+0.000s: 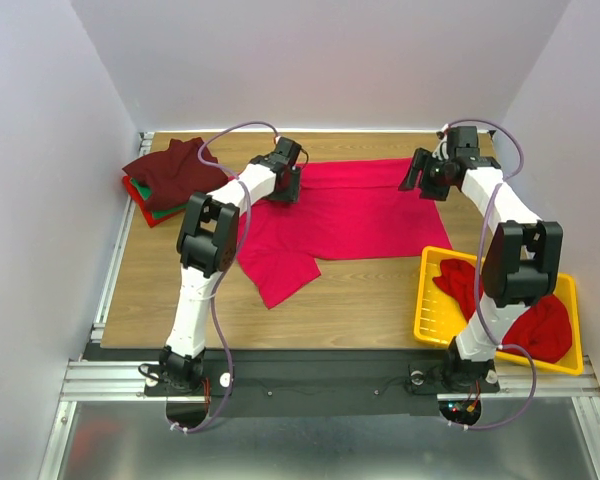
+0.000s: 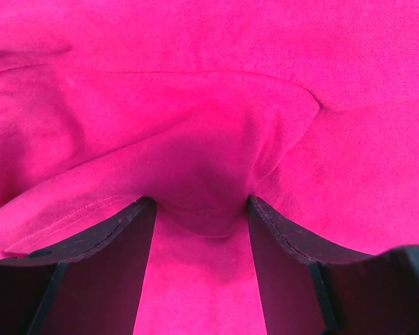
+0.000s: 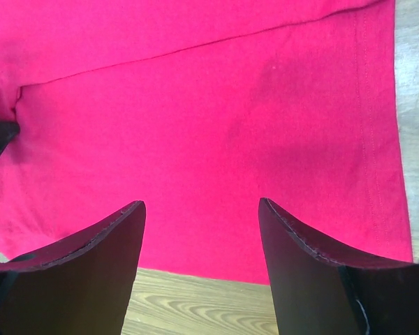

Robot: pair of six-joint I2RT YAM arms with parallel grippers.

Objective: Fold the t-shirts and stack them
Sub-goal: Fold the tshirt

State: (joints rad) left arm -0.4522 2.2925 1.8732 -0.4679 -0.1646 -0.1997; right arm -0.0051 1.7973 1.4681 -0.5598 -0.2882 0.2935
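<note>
Spread red t-shirt (image 1: 350,215): I see it flat on the table, just left of and beyond the yellow tray (image 1: 421,300).
Left gripper (image 2: 199,206): fingers spread, a fold of that shirt bulging between them.
Right gripper (image 3: 201,206): fingers spread over the shirt's tray-side edge.
Folded t-shirts (image 1: 165,178): stacked well left of the tray.
Crumpled red t-shirts (image 1: 540,325): in the tray.

Fixed camera, high behind the near edge of the desk (image 1: 360,300), looks down across all of it; both wrist cameras hang close, facing down onto the spread crimson t-shirt (image 1: 370,215) all three share.
</note>
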